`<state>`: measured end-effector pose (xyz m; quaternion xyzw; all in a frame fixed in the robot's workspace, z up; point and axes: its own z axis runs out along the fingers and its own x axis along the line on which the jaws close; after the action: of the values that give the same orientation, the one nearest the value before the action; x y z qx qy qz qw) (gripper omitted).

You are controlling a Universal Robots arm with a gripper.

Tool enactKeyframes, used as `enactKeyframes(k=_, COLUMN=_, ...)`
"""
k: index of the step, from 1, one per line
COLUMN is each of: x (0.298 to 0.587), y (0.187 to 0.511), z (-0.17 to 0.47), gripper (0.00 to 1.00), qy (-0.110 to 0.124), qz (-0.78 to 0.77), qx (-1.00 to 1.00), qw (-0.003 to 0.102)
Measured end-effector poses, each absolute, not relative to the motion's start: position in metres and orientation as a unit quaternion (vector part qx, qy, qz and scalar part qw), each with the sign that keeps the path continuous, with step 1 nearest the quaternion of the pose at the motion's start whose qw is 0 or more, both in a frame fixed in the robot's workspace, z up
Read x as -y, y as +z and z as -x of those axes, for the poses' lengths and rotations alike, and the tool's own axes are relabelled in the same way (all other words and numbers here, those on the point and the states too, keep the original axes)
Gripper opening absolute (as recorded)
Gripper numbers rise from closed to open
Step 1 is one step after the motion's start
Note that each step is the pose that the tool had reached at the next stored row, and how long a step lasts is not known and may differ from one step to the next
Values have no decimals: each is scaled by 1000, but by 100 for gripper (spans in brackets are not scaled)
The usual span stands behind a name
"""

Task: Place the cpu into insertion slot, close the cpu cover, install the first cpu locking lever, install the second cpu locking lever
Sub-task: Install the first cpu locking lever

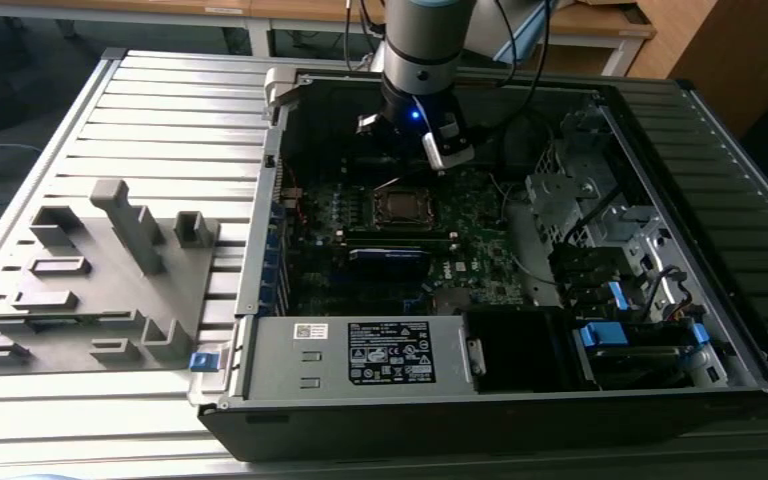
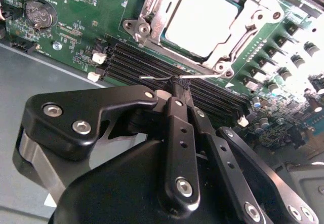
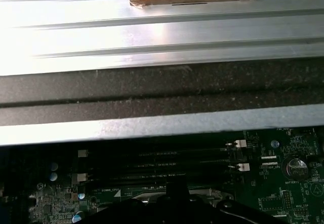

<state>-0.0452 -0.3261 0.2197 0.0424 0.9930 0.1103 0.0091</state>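
Clenched, my claw [image 1: 434,158] hangs inside the open computer case [image 1: 491,430] in the exterior view, near the insertion slot [image 1: 398,205]. In the second wrist view my fingertips [image 2: 177,88] meet at a thin wire locking lever [image 2: 154,77] that lies at an angle across the memory slots [image 2: 131,62]. The cpu [image 2: 202,19] lies flat in its slot, top up, framed by the cpu cover [image 2: 157,8]. The first wrist view adds a coin battery [image 3: 296,167].

mobo [image 2: 76,11]: green PCB.
cpu [image 2: 201,19]: pale grey top.
cpu cover [image 2: 154,8]: shiny silver.
mem. slots [image 2: 136,64]: black.
gripper [image 2: 178,84]: matte black, silver screws.
PSU box [image 1: 277,360]: grey; black label w/ white print.
fixture tray [image 1: 91,290]: plain grey.
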Motion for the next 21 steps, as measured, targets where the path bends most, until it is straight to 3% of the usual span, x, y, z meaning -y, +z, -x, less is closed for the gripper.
enactKeyframes(k=5, x=326, y=219, z=45, gripper=11, qy=110, qz=-42, qx=-993, qw=11)
enactKeyframes(k=10, x=326, y=216, z=45, gripper=11, qy=111, qz=-41, qx=-993, qw=25)
enactKeyframes(k=17, x=326, y=213, z=45, gripper=11, qy=111, qz=-39, qx=-992, qw=37)
enactKeyframes(k=21, x=326, y=212, z=45, gripper=11, qy=111, qz=-39, qx=-992, qw=37)
